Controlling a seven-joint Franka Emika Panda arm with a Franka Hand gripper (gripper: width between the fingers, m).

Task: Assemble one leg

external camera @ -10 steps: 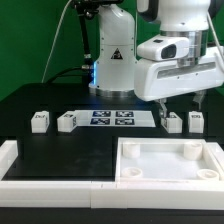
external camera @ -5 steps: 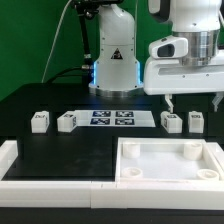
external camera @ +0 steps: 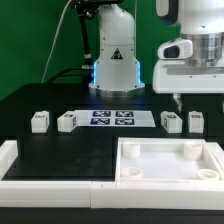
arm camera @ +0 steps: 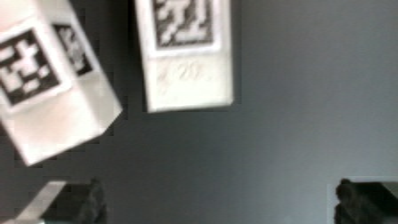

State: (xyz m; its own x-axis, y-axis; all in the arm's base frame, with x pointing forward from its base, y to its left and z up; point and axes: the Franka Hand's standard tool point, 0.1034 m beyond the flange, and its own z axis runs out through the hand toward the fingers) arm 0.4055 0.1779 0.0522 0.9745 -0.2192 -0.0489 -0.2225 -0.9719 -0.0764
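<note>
Four small white legs with marker tags stand on the black table: two at the exterior view's left [external camera: 40,121] [external camera: 67,121] and two at its right [external camera: 172,121] [external camera: 196,121]. My gripper [external camera: 198,99] hangs open and empty a little above the two right legs. In the wrist view two tagged legs [arm camera: 45,85] [arm camera: 183,55] lie ahead of the gripper [arm camera: 217,205], clear of its dark fingertips [arm camera: 71,203], with only bare table between them.
The marker board [external camera: 112,118] lies between the leg pairs. A large white square panel with round corner sockets [external camera: 170,172] lies at the front right. A white barrier [external camera: 12,160] runs along the front left. The robot base [external camera: 115,60] stands behind.
The gripper has shifted toward the exterior view's right. The legs have not moved.
</note>
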